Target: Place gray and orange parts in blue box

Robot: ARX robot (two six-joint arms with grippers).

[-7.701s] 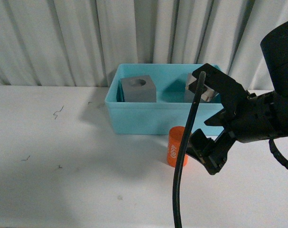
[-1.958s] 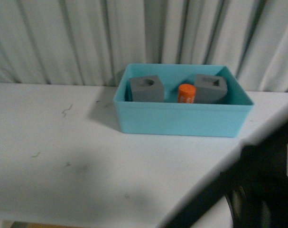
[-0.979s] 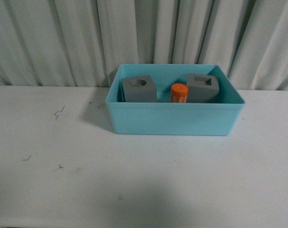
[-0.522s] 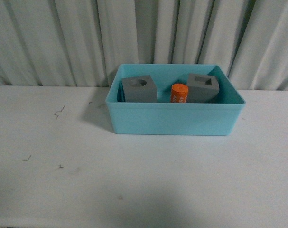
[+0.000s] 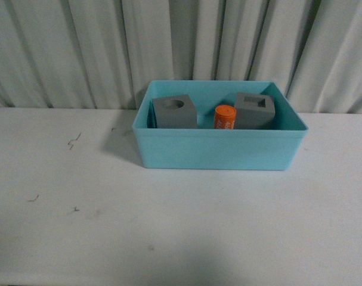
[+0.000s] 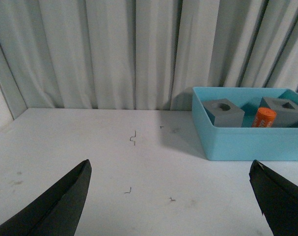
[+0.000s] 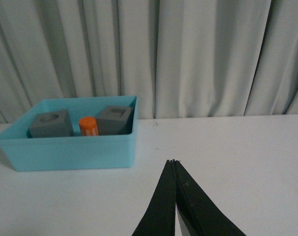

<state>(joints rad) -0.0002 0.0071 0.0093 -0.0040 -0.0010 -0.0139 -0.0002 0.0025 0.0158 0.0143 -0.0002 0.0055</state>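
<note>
**Parts all lie in the blue box**

Parts sit together inside the box [image 5: 219, 149], which stands on the white table [image 5: 169, 226] at the far side, toward 12 o'clock from the robot, in front of a pale curtain [image 5: 79, 47]. The gray cube with the round hole [image 5: 175, 113] is at the 9 o'clock end of the box. The gray cube with the rectangular hole [image 5: 255, 110] is toward the 3 o'clock end and sits tilted. The orange cylinder [image 5: 225, 117] stands upright between the two cubes, just beside the second one; whether it touches cannot be told.

Neither arm shows in the front view. In the left wrist view the left fingers [image 6: 55, 206] are spread wide apart, one dark tip at each lower corner, with nothing between them; the box lies well apart from them. In the right wrist view the right fingers [image 7: 164, 206] are pressed together into a single dark wedge over bare table, holding nothing, also well apart from the box.

A few small dark marks [image 5: 73, 141] dot the table toward 9 o'clock of the box.
</note>
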